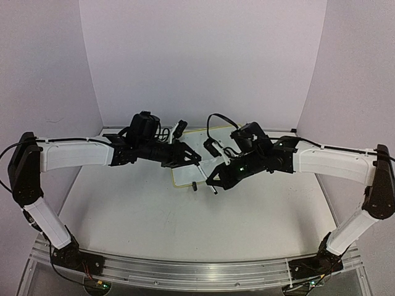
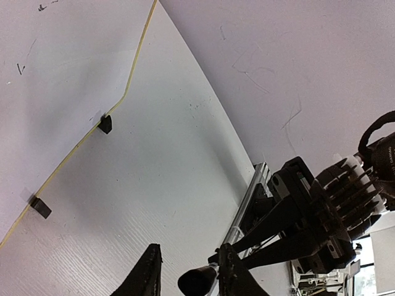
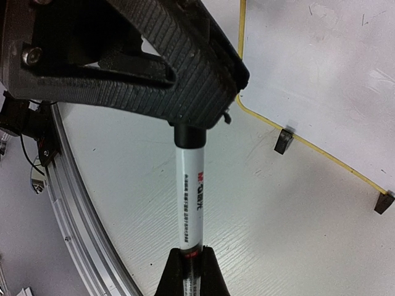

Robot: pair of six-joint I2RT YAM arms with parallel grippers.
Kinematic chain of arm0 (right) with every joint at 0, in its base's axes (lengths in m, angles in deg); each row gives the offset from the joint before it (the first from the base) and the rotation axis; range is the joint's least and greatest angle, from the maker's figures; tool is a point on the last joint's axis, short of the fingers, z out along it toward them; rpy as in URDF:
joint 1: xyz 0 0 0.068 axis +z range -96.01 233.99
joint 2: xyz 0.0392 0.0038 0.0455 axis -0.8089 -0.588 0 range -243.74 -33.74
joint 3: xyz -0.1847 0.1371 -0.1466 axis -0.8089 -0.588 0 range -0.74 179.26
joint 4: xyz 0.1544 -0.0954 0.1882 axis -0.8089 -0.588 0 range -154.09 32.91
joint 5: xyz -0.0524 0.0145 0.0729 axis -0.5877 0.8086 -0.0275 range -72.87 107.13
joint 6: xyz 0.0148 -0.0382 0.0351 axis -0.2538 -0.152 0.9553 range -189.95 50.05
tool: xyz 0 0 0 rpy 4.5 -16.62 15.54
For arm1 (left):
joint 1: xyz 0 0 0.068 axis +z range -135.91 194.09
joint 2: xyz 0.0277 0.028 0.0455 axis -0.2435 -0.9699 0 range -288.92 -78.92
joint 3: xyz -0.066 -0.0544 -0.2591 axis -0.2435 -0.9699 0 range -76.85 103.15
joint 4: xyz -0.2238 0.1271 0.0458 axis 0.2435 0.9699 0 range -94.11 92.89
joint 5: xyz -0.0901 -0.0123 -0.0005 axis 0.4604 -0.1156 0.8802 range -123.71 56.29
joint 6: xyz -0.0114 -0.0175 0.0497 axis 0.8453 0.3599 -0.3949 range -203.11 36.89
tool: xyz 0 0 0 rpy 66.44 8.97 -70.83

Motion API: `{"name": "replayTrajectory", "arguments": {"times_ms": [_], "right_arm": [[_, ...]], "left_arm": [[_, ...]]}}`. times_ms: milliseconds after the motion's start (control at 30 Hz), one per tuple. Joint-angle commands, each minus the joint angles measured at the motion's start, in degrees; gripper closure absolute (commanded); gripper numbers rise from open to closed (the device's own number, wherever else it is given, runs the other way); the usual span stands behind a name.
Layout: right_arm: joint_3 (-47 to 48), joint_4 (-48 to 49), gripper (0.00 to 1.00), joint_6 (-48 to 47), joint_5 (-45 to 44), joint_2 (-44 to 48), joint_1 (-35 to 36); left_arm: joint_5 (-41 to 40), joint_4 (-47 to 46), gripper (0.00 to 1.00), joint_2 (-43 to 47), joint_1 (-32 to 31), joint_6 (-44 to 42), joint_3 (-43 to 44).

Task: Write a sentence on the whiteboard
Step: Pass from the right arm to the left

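Right claw [image 3: 189,258] clamps a marker [image 3: 191,197], label too small to read; left claw [image 2: 189,253] unclear.

This is a lab (white backdrop [image 1: 203,61], aluminium rail [image 1: 197,272]).

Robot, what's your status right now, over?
Right gripper shut on marker. Left gripper open around its cap. Whiteboard beside them, only stray marks showing. Nothing in the way.
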Motion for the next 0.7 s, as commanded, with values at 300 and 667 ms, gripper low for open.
{"name": "replayTrajectory", "arguments": {"times_ms": [300, 667], "right_arm": [[-1.6, 6.0, 0.82, 3.7, -7.9, 3.8, 0.3], [-16.2, 39.7, 0.21, 25.3, -3.9, 11.2, -3.7]], "left_arm": [[2.8, -9.3, 1.00, 1.3, 0.0, 5.1, -1.5], [-0.5, -34.4, 1.00, 5.8, 2.0, 15.1, -7.2]]}}
